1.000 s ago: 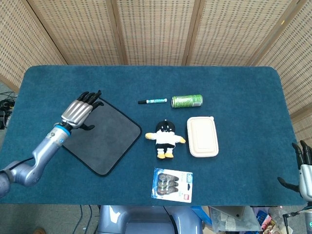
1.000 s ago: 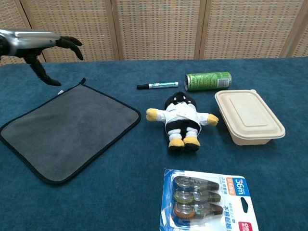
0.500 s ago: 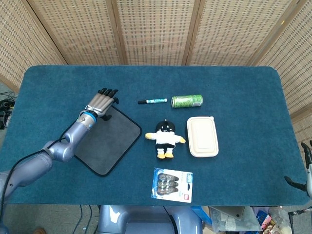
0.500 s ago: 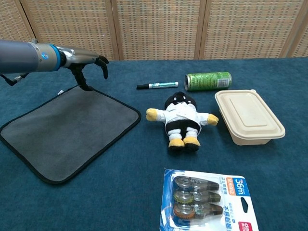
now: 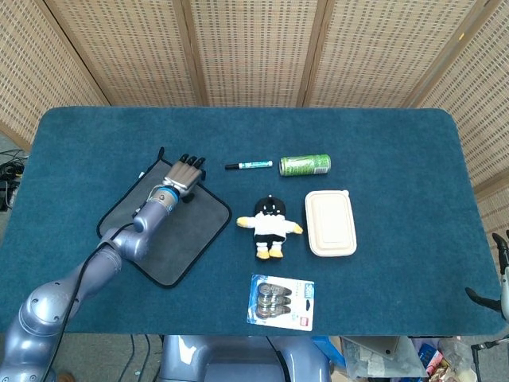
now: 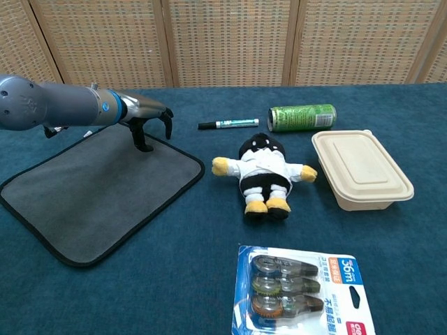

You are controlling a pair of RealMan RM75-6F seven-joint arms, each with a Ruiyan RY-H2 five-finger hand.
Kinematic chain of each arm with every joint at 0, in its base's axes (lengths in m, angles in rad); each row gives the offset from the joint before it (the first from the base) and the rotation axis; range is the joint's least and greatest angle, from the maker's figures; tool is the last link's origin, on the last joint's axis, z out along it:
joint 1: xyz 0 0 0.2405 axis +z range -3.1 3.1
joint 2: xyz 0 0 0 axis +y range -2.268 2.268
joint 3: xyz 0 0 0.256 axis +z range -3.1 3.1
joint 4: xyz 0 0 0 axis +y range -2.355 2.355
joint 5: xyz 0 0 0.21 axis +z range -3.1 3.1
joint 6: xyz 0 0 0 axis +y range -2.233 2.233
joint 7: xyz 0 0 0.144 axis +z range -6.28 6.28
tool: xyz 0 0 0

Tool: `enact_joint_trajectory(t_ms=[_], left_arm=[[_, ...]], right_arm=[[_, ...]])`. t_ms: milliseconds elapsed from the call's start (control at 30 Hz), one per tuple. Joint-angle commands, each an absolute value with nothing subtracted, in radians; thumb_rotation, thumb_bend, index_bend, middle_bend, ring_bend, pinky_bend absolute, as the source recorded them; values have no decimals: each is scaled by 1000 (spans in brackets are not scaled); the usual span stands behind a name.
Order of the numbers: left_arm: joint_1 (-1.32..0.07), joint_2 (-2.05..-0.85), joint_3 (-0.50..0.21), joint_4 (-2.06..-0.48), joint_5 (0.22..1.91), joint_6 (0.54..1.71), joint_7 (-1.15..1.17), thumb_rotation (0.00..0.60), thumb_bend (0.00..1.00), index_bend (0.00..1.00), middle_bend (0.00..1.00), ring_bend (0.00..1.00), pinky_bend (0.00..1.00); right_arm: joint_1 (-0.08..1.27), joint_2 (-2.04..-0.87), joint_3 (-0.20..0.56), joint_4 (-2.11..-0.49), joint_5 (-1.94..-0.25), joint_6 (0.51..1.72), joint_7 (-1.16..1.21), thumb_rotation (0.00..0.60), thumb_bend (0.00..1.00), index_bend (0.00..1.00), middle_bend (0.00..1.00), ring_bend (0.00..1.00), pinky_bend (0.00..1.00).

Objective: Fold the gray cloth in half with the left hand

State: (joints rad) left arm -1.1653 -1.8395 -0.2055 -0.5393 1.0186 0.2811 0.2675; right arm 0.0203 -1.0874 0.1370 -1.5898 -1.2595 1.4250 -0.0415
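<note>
The gray cloth [image 5: 167, 231] with black trim lies flat and unfolded at the table's left; in the chest view the cloth [image 6: 91, 188] fills the left foreground. My left hand [image 5: 182, 173] hovers over the cloth's far right edge, palm down. In the chest view the left hand [image 6: 149, 117] has its fingers curved downward and apart, and its thumb tip touches the cloth near the trim. It holds nothing. Only a sliver of my right hand [image 5: 499, 280] shows at the table's right front edge, thumb spread and nothing in it.
A marker pen [image 6: 228, 124] and a green can [image 6: 302, 116] on its side lie just right of the left hand. A plush penguin [image 6: 262, 171], a beige lidded box [image 6: 360, 174] and a pack of correction tapes [image 6: 300, 289] sit to the right.
My left hand has swept right and forward, from beyond the cloth's far left corner to its far right edge, and dropped until the thumb touches the cloth. The right hand slid further out of frame.
</note>
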Motion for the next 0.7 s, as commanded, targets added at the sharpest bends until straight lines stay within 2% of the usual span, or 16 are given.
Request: enact_joint_trajectory(t_ms=[33, 200, 533, 700], left_arm=[[-1182, -1871, -197, -495, 1014, 266, 269, 600, 408, 281, 0, 0, 0], [-1187, -1891, -196, -465, 1015, 264, 257, 600, 413, 315, 0, 0, 0], [-1183, -1897, -191, -456, 1021, 269, 246, 600, 413, 480, 0, 0, 0], [-1180, -1890, -190, -467, 1023, 281, 245, 600, 413, 511, 0, 0, 0]], right_arm=[[22, -1087, 137, -1588, -1257, 1421, -40, 600, 0, 0, 0, 0, 0], [22, -1087, 139, -1586, -1257, 1422, -37, 600, 0, 0, 0, 0, 0], [22, -1087, 137, -1585, -1260, 1422, -32, 600, 0, 0, 0, 0, 0], [21, -1085, 137, -1587, -1263, 1425, -30, 600, 0, 0, 0, 0, 0]])
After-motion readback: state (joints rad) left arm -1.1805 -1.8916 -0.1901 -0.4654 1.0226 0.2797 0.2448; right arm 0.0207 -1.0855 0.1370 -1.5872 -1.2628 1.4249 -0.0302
